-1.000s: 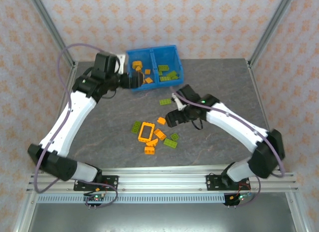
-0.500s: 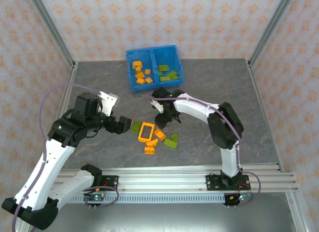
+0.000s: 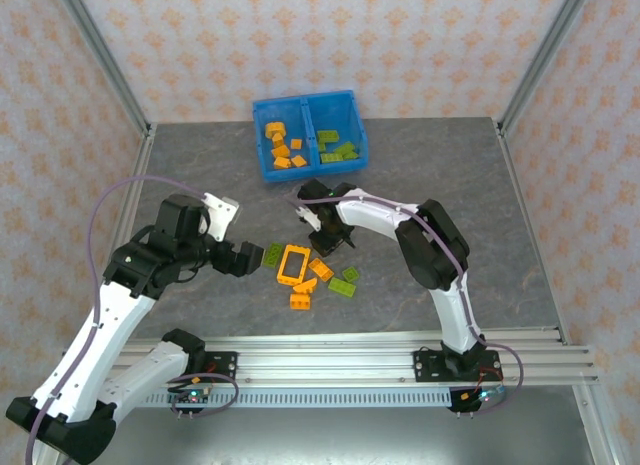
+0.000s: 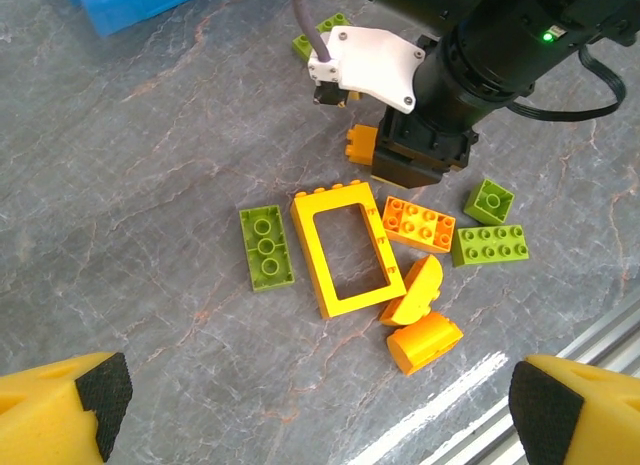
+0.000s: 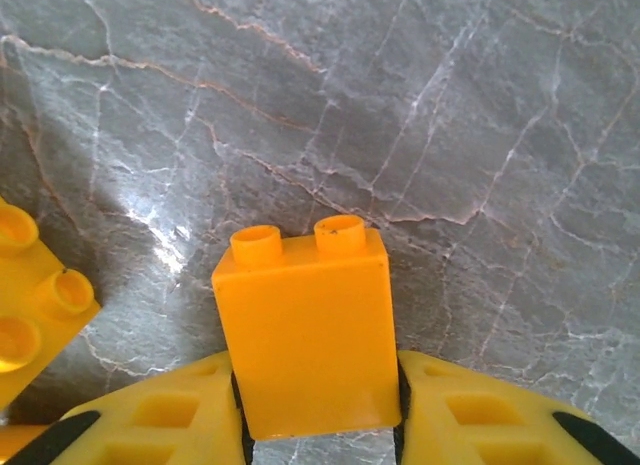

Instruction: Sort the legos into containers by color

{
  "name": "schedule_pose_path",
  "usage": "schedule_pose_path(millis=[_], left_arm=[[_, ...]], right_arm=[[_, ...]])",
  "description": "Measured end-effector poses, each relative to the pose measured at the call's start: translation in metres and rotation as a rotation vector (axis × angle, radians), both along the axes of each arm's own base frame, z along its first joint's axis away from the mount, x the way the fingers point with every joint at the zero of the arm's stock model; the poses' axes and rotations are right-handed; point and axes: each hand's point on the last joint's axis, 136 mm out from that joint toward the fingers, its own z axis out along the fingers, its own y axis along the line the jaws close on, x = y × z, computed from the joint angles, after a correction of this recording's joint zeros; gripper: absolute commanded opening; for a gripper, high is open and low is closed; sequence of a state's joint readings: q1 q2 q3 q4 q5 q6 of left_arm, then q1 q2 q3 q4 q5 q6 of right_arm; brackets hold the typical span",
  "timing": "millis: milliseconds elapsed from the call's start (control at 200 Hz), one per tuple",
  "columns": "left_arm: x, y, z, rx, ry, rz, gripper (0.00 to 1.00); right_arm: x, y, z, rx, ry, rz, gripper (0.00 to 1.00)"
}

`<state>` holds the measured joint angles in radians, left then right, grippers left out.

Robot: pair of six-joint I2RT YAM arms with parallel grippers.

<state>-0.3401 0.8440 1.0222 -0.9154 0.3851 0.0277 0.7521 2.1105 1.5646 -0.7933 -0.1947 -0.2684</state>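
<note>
Now my right gripper [image 5: 315, 425] clasps a tall orange brick [image 5: 305, 320] on the counter [image 5: 450, 105]; next I should lift it clear and carry it to the bin's orange-filled compartment [image 3: 285, 113].

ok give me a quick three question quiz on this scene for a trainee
1. True or false: the left claw is shut.
2. Seen from above, the lime bricks in the blue bin lie in which compartment? A left, B right.
3. Fill in: the brick in the right claw is ___ in colour.
Key: 1 false; 2 B; 3 orange.
</note>
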Motion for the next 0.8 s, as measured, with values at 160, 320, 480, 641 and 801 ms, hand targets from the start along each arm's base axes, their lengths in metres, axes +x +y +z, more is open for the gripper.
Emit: schedule_pose_path(millis=[160, 320, 480, 641, 801], left_arm=[[0.002, 0.000, -0.003, 0.005, -0.003, 0.005, 1.00], [0.004, -0.002, 0.000, -0.006, -0.014, -0.001, 1.00], [0.006, -0.003, 0.007, -0.028, -0.071, -0.002, 1.00], [0.009, 0.013, 0.004, 0.001, -0.153, 0.078, 1.00], [0.016, 0.038, -0.003, 0.084, -0.183, 0.197, 1.00]], right_arm=[[0.000, 0.000, 0.003, 0.009, 0.004, -0.019, 0.25], [0.003, 0.003, 0.018, 0.081, -0.033, -0.098, 0.24], [0.020, 0.021, 0.096, 0.330, -0.155, -0.229, 0.24], [0.050, 0.048, 0.182, 0.611, -0.259, -0.346, 0.23], [0.102, 0.086, 0.209, 0.730, -0.292, -0.434, 0.23]])
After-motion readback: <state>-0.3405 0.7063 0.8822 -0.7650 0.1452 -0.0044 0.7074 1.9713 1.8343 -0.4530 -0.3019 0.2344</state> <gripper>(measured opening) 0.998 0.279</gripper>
